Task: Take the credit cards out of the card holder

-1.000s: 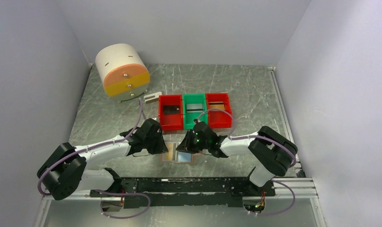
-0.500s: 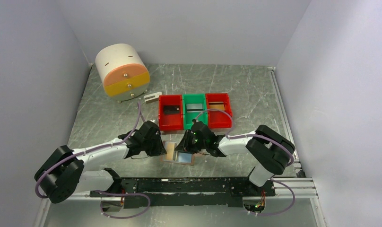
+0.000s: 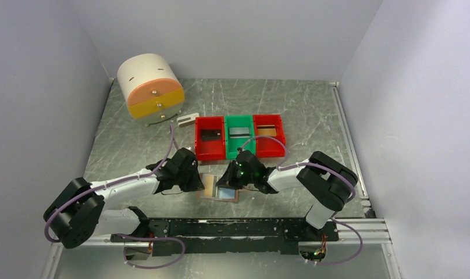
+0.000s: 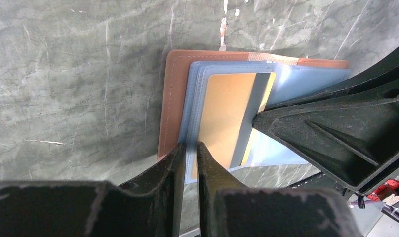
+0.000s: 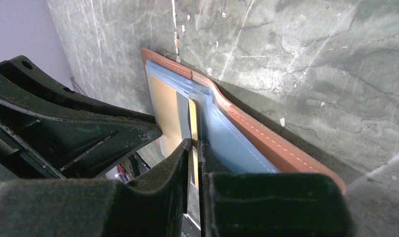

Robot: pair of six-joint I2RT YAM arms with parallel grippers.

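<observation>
The yellow-orange card sits in a pale blue pocket of the open card holder, which lies flat on the desk between our arms. Our left pincer is nipped nearly closed on the pocket's edge, we judge to anchor the holder, while our right pincer pinches the card's edge, ready to slide it out.

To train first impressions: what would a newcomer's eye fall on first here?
The left gripper and right gripper meet over the open tan-brown leather-like card holder at front centre, one pinching its pale blue pocket edge, the other a thin yellow-orange plastic card. Behind stands a row of three plastic bins, red, green, red; a white drum with an orange-yellow face sits back left.
</observation>
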